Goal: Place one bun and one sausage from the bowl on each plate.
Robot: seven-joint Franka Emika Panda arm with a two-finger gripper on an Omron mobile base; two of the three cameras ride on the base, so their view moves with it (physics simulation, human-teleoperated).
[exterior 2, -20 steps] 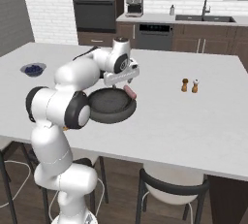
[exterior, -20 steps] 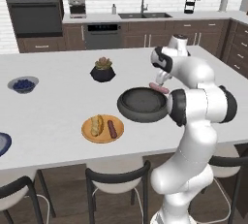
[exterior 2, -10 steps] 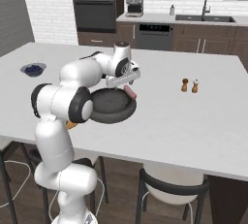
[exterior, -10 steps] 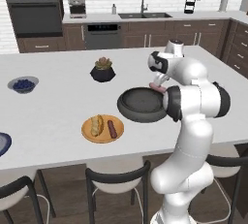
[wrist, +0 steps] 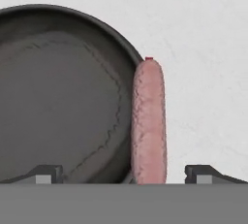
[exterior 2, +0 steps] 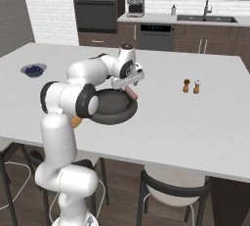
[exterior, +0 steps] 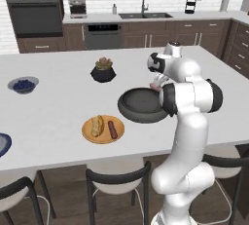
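Your sausage [wrist: 149, 121] lies along the bowl [wrist: 58, 97] rim on the side toward the table's far edge; your jaws stand wide, straddling it. Close off-centre and it could roll off onto the table [wrist: 203, 48].

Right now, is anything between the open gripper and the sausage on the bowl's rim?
No. In the hand view the gripper hangs open just above the sausage, which lies along the bowl rim; nothing sits between them.
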